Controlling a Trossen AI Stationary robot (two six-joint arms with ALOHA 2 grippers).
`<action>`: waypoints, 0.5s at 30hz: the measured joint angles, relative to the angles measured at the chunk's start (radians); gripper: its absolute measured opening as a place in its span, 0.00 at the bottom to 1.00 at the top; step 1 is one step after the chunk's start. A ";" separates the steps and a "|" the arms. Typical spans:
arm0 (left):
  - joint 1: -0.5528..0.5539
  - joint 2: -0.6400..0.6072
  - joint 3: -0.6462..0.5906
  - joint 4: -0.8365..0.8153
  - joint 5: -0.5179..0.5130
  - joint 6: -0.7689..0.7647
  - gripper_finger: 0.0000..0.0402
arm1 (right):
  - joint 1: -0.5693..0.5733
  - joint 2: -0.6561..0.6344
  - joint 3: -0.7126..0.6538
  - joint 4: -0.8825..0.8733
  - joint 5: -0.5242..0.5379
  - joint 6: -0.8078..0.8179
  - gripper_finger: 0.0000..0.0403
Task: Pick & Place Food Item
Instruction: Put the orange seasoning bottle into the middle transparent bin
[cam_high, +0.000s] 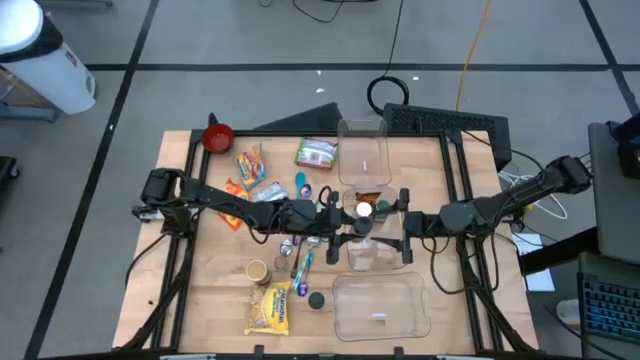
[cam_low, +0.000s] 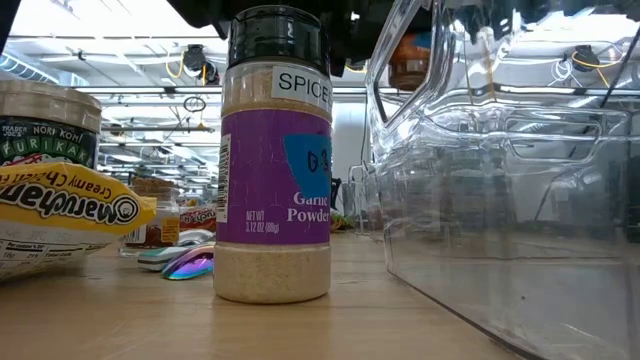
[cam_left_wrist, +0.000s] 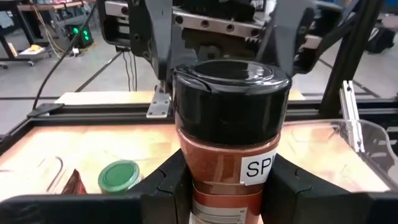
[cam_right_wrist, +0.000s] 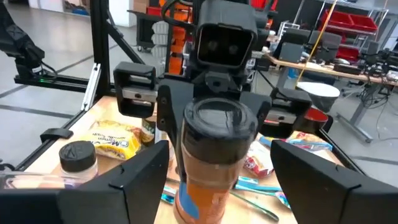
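A black-capped spice jar (cam_left_wrist: 227, 124) of reddish powder is gripped upright between the left gripper (cam_high: 335, 215)'s fingers (cam_left_wrist: 168, 186) at the centre of the high view, above the bench (cam_high: 215, 275). The right gripper (cam_high: 385, 222) is seen facing it, its fingers (cam_right_wrist: 134, 171) spread open on either side of the jar without touching. A garlic powder jar (cam_low: 273, 160) is stood on the bench at centre of the low view, beside a clear container (cam_low: 520, 200).
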 joint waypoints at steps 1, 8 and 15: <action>0.000 0.000 0.000 -0.008 0.000 0.000 0.33 | 0.000 0.012 0.004 0.001 0.002 0.010 0.71; 0.008 0.000 0.000 -0.045 0.001 -0.005 0.33 | 0.000 0.093 0.137 -0.152 0.088 0.104 0.75; 0.008 0.001 0.000 -0.067 0.000 -0.010 0.33 | -0.030 0.158 0.137 -0.127 0.070 0.103 0.71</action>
